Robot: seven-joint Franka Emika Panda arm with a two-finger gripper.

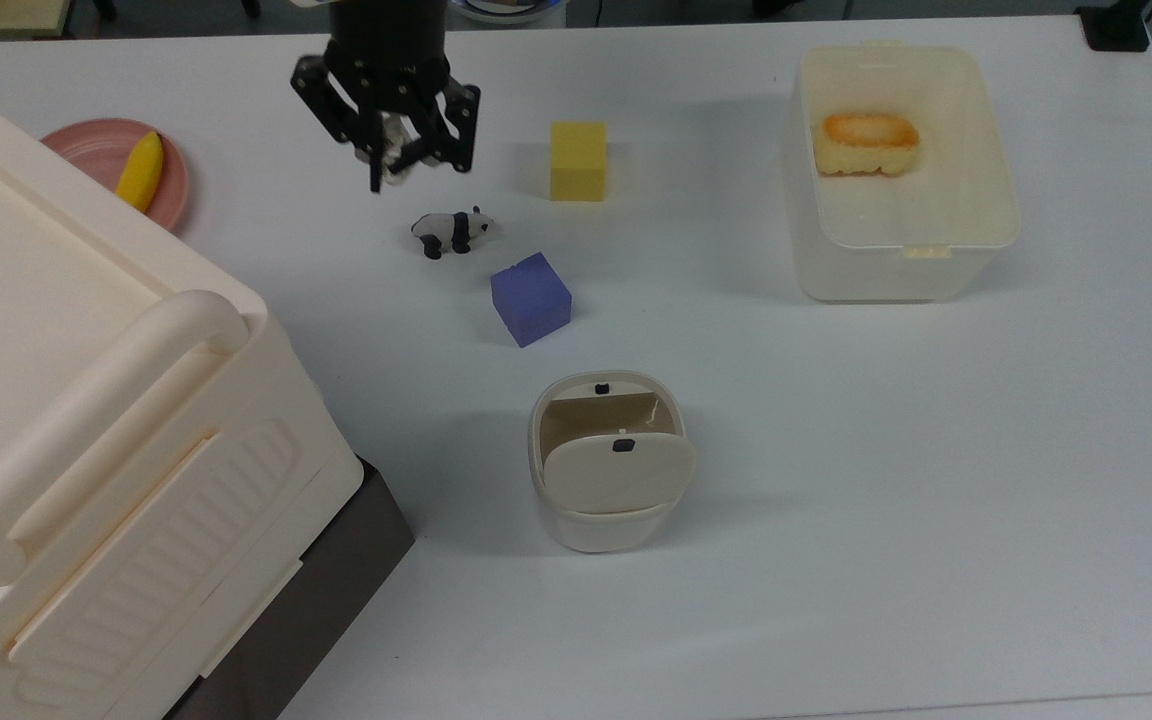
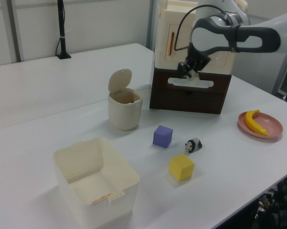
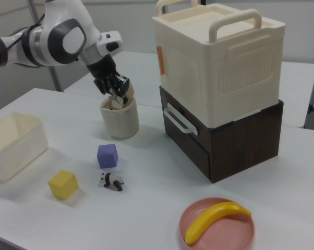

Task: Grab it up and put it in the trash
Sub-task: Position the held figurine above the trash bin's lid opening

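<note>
My gripper (image 1: 394, 173) hangs high over the table, shut on the crumpled off-white paper ball (image 1: 398, 158). In the top view it sits just above the toy panda. The left view shows the gripper (image 2: 191, 73) and the paper ball (image 2: 195, 77) raised in front of the big cream box. In the right view the gripper (image 3: 118, 94) holds the paper ball (image 3: 116, 100) near the top of the trash (image 3: 119, 123). The trash (image 1: 608, 520) is a small cream bin whose swing flap is tipped open; in the left view the trash (image 2: 124, 113) stands left of the purple cube.
On the table lie a toy panda (image 1: 451, 231), a purple cube (image 1: 531, 298) and a yellow cube (image 1: 577, 160). A translucent tub (image 1: 901, 262) holds a bread-like piece (image 1: 866, 143). A pink plate (image 1: 86, 148) carries a banana (image 1: 139, 172). The big cream box (image 1: 86, 420) fills the top view's left.
</note>
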